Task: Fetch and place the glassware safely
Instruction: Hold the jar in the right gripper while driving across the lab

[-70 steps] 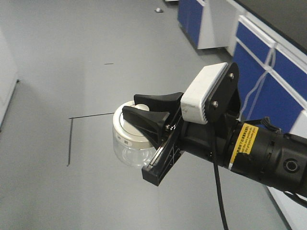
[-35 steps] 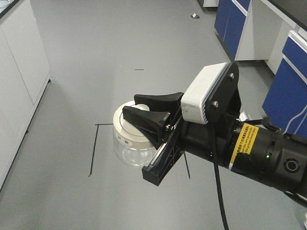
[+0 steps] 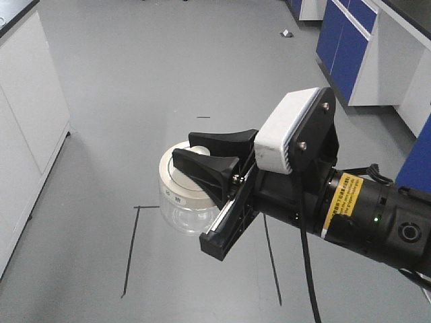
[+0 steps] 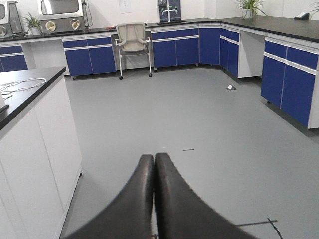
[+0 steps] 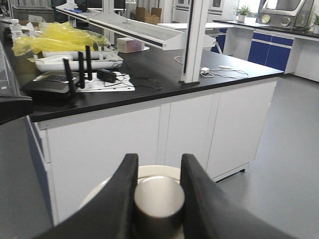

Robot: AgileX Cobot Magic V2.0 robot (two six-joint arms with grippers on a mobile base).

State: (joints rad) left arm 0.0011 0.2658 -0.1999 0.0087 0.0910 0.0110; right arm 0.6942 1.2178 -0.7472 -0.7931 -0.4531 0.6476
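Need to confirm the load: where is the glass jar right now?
Front view, centre-left: the glass jar hangs over the grey floor, its lid knob pinched in the right gripper.

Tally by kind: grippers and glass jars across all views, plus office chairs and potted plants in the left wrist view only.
Grippers: 2 (left gripper, right gripper)
Glass jar: 1
Office chair: 1
Potted plants: 2
Total: 6
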